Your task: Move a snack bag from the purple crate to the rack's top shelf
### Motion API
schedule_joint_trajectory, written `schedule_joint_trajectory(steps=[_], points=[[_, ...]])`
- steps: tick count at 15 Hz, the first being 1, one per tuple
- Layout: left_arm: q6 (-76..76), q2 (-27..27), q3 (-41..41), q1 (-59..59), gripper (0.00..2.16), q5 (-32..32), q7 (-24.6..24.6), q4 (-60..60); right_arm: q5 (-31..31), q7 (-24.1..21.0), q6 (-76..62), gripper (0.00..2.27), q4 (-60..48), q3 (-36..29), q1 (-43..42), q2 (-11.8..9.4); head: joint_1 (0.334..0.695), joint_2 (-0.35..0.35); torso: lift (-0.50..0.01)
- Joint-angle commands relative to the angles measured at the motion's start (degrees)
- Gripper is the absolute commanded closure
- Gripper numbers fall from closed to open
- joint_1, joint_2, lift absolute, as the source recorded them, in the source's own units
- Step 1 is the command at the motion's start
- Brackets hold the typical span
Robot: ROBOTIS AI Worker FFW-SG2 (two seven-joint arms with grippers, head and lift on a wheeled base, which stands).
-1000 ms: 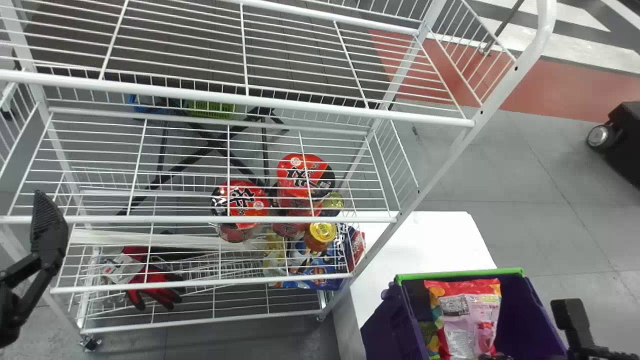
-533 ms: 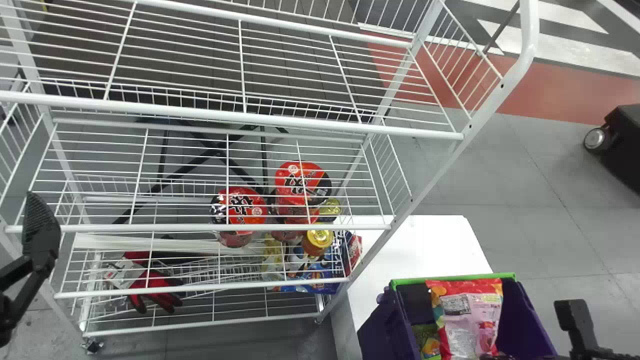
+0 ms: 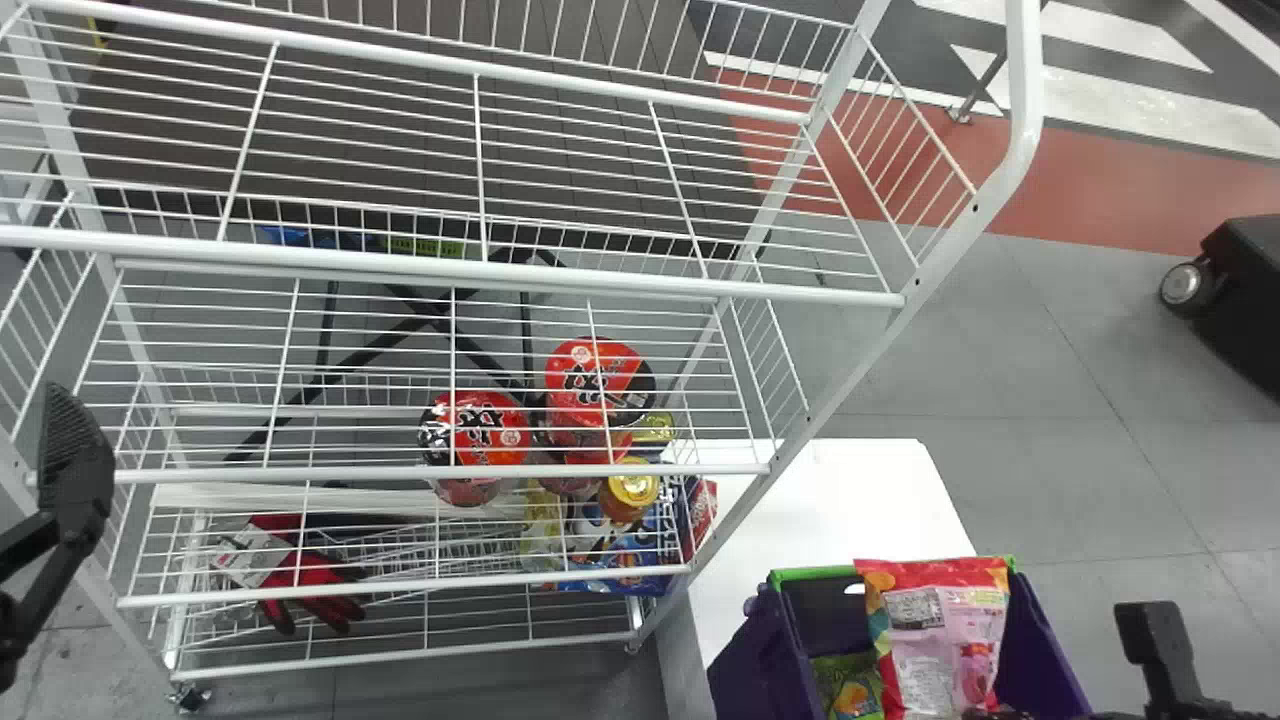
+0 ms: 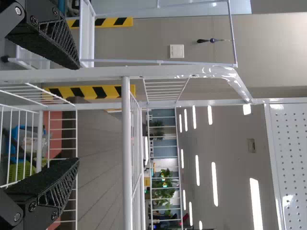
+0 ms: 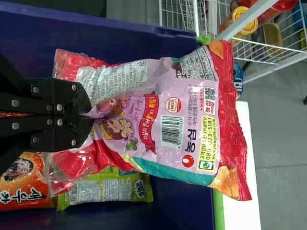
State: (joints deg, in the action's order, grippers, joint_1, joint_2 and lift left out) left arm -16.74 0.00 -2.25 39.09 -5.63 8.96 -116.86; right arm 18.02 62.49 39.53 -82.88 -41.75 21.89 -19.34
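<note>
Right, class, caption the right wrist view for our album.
The right end effector pinches a pink snack bag over the purple crate, green bag and orange bag below.

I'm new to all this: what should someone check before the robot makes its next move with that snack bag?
1. Bag gripped: ok, the right gripper has its jaws shut on the snack bag.
2. Grip firm enough for lifting: cannot tell.
3. Bag raised to the top shelf: not ok, it is down at the purple crate.
4. Bag's path to the rack free of the crate rim: not ok, the bag overlaps the green rim in the head view.
5. Left gripper empty: ok, its jaws are open.
</note>
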Motion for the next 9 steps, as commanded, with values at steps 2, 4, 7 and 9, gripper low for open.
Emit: schedule_joint_trajectory(steps=[2,4,7,9], points=[[0.0,-0.09,0.14,0.02,0.14,0.09,-0.09,0.31,-0.18,-0.09,-0.02,1.48,0.0,-0.35,0.0,-0.08,0.695,-0.35,-0.193],[-0.18,0.0,0.14,0.02,0.14,0.18,-0.09,0.58,-0.18,0.0,-0.37,1.48,0.09,-0.88,-0.09,-0.08,0.695,-0.35,-0.185],[0.0,0.0,0.14,-0.07,0.14,0.18,-0.09,0.58,-0.18,0.0,-0.37,1.48,0.09,-1.05,-0.09,-0.08,0.695,-0.35,-0.172],[0.0,-0.09,0.14,0.02,0.14,0.18,-0.09,0.49,-0.79,0.0,-0.72,1.48,0.09,-1.41,-0.09,-0.08,0.695,-0.35,-0.165]])
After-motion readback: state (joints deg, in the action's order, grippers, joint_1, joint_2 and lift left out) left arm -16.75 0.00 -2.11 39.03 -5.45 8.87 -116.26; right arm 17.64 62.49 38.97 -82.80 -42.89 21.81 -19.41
